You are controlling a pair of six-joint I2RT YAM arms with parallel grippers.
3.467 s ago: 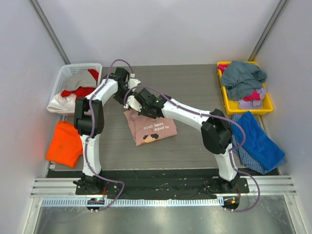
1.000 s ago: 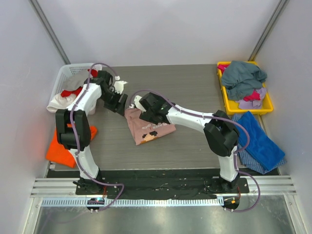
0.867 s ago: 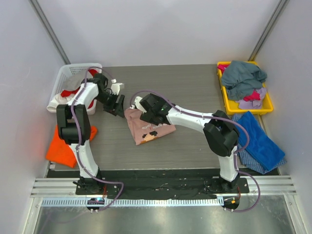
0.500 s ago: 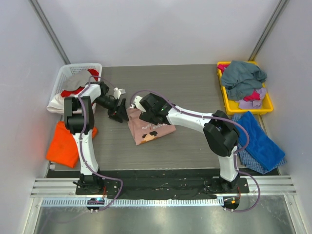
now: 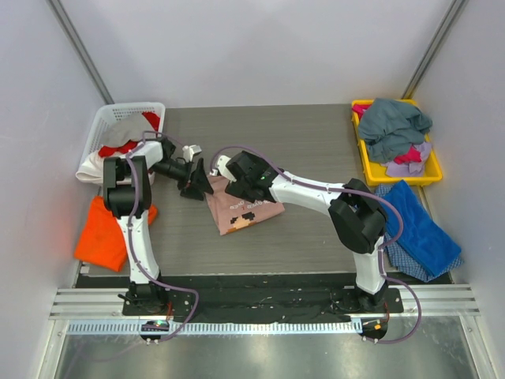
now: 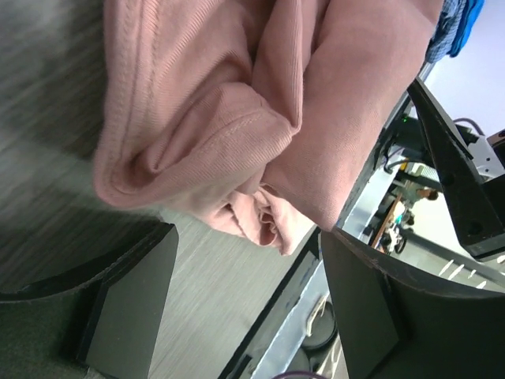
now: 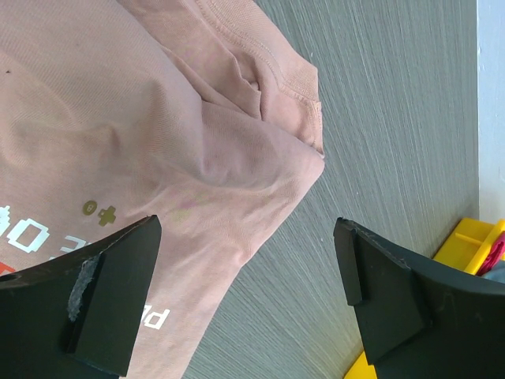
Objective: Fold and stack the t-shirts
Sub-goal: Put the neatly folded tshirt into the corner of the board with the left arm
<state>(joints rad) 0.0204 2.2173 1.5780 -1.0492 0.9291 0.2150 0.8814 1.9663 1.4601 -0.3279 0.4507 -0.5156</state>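
**Jaws Wide, Nothing Held**

At the table's far left corner: a white basket, with red and white t-shirts spilling over its rim. At the table's left edge, nearer the arm bases: an orange t-shirt in a flat heap.

Left of the table's middle: the left gripper, jaws spread wide and clamped on nothing. From the left wrist view, dark fingers on either side of a bunched, rolled fold of pink fabric, with no pinch on it.

About the table's middle: the dusty-pink t-shirt, folded to a rough rectangle, print side up with white lettering and a dark pixel graphic.

Over the shirt's far edge: the right gripper, jaws likewise wide apart and empty. From the right wrist view, the shirt's edge and bare table in the gap between its own fingers.

At the table's far right corner: a yellow bin, heaped with a grey-teal t-shirt and magenta and lilac pieces. At the table's right edge, nearer the arm bases: a blue t-shirt spread over a checked cloth.
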